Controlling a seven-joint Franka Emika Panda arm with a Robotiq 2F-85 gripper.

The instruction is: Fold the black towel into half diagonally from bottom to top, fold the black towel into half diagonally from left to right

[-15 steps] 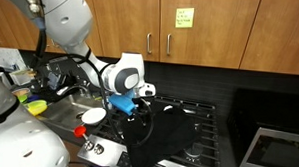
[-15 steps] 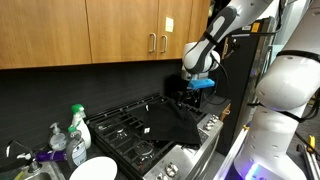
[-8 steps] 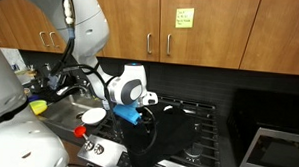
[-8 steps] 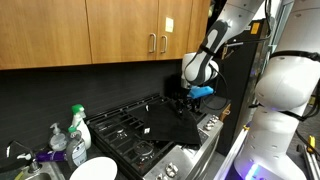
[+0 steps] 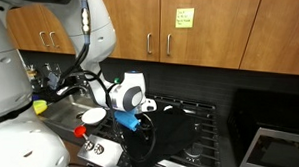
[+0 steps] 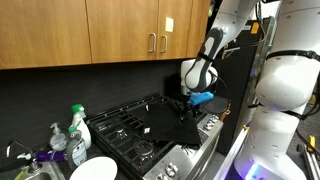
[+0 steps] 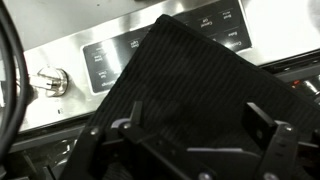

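Observation:
The black towel (image 5: 166, 129) lies spread over the stove top, with one corner hanging over the stove's front panel. It also shows in an exterior view (image 6: 170, 122) and fills most of the wrist view (image 7: 190, 80). My gripper (image 5: 140, 118) hangs just above the towel near the stove's front edge; it also shows in an exterior view (image 6: 190, 103). In the wrist view my gripper (image 7: 195, 125) is open, its two fingers apart over the cloth, with nothing between them.
The gas stove (image 5: 203, 135) has knobs on its steel front panel (image 7: 50, 80). A sink with dishes (image 5: 49, 100) is beside it. A white bowl (image 6: 92, 170) and spray bottles (image 6: 76, 130) stand by the stove. Wooden cabinets hang above.
My arm has come down and moved a little toward the stove's front, bringing the gripper closer to the towel. The towel has not moved.

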